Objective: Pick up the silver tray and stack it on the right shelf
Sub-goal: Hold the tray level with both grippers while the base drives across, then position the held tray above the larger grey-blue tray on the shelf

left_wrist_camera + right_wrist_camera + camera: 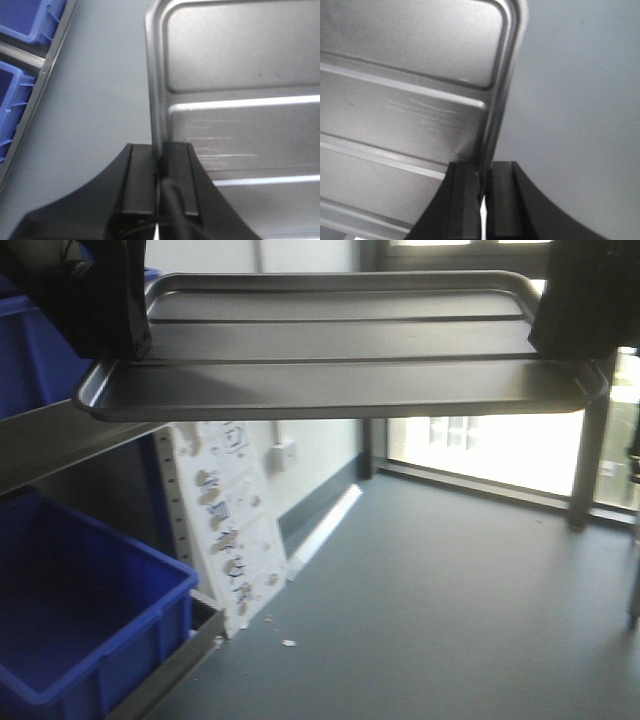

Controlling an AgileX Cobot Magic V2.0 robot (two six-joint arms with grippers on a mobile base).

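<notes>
Silver tray (pixel 340 375) was up in the air, roughly level, spanning the top of the front view, carried by both arms and resting on nothing. Left gripper (pixel 159 172) was clamped on the tray's left short rim, one finger inside the rim and one outside. Right gripper (pixel 484 182) was clamped the same way on the right short rim. The two raised ridges ran lengthwise across the tray bottom. Grey floor (pixel 430 590) lay below it. A blue bin (pixel 80 610) sat on a steel rack (pixel 60 440) at lower left, and a white printed panel (pixel 235 530) leaned beside the rack. A bright window (pixel 500 450) sat behind.
</notes>
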